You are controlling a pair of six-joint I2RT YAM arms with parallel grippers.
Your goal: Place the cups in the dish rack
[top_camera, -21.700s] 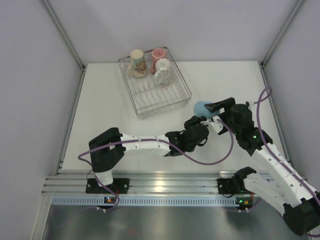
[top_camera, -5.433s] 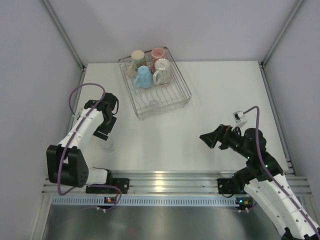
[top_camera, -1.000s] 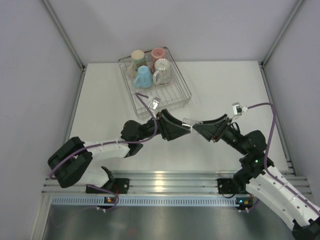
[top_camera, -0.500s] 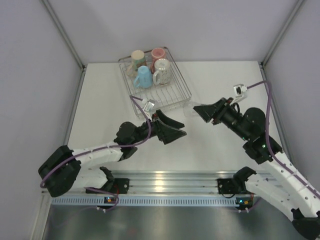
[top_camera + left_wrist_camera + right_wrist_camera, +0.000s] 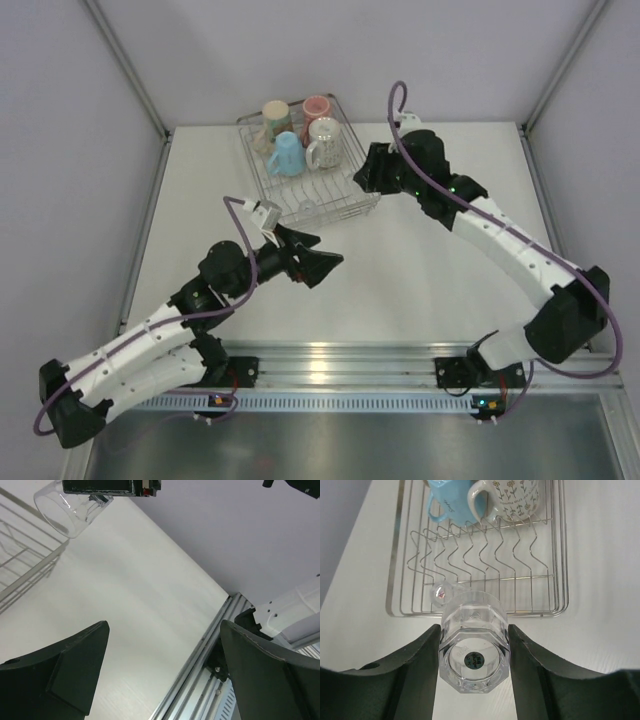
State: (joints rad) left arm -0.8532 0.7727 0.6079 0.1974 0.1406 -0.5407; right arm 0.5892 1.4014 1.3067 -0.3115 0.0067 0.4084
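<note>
Left hand [image 5: 318, 252]: out of the handover it was in a second ago, and pulled back toward 7 o'clock on the worktop [image 5: 200, 200]. Its fingers are spread wide with nothing between them.

Dish rack [image 5: 520, 614], at 11 o'clock on the worktop: cream-tan cup [image 5: 275, 118], pink cup [image 5: 317, 108], light blue cup [image 5: 285, 155] and flowered mug [image 5: 325, 143] crowd its far end. A small clear glass [image 5: 442, 593] lies near the front rail.

Right hand [image 5: 368, 175]: now has the clear tumbler [image 5: 474, 640] alone and has swung from mid-worktop to the rack's 5 o'clock corner. Its fingers are clamped on the tumbler's sides. The tumbler hangs at the front rail, not yet inside.

Your reading: the handover is done, and only setting this cup down remains.
</note>
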